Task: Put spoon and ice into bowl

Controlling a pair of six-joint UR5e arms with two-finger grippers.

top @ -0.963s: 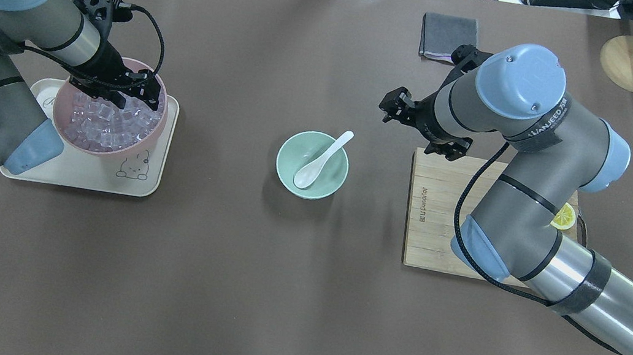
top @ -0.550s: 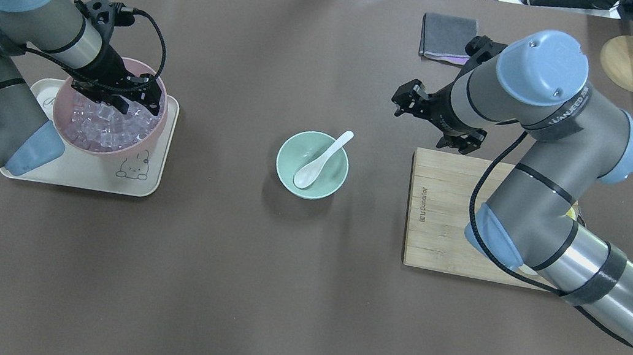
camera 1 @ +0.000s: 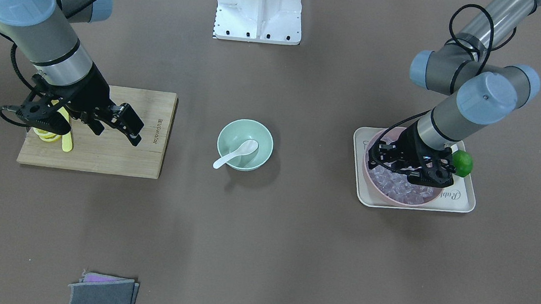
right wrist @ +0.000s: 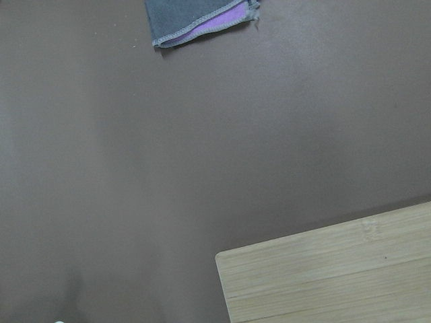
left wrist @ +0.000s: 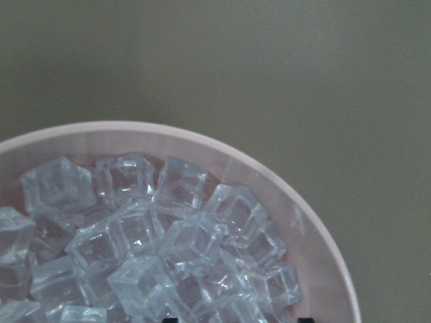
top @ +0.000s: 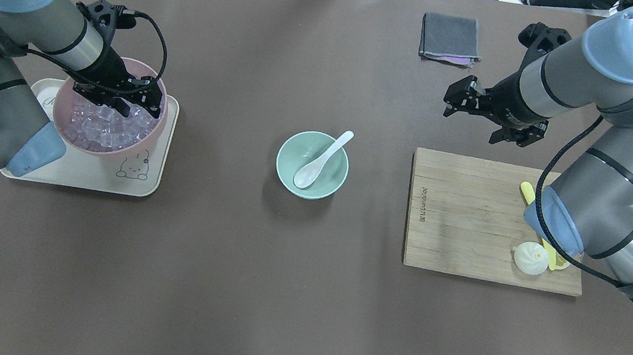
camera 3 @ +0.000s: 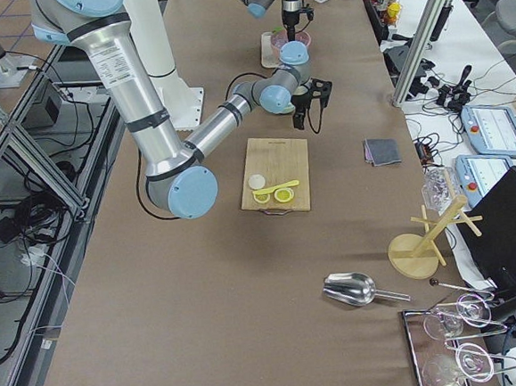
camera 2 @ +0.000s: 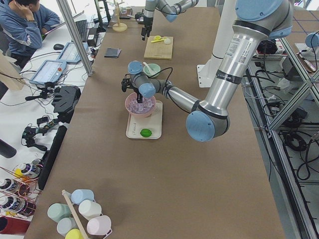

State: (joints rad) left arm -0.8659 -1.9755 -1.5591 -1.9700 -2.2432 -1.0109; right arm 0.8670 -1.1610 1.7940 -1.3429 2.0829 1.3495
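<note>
left gripper (top: 139, 106) splayed over ice (top: 107, 126) (within pink bowl (top: 103, 152) rim); right gripper (top: 470, 126) splayed above table (top: 334, 50).

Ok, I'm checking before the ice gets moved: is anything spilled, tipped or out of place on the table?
Nothing stands out. The spoon lies in the mint bowl, handle propped over the rim, the bowl upright. The ice is all inside the pink bowl on the tray; no cubes show on the tray or table.

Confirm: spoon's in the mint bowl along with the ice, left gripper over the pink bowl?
Not quite. The spoon lies in the mint bowl alone. The ice is in the pink bowl, under the left gripper. The overhead exterior view shows it.
</note>
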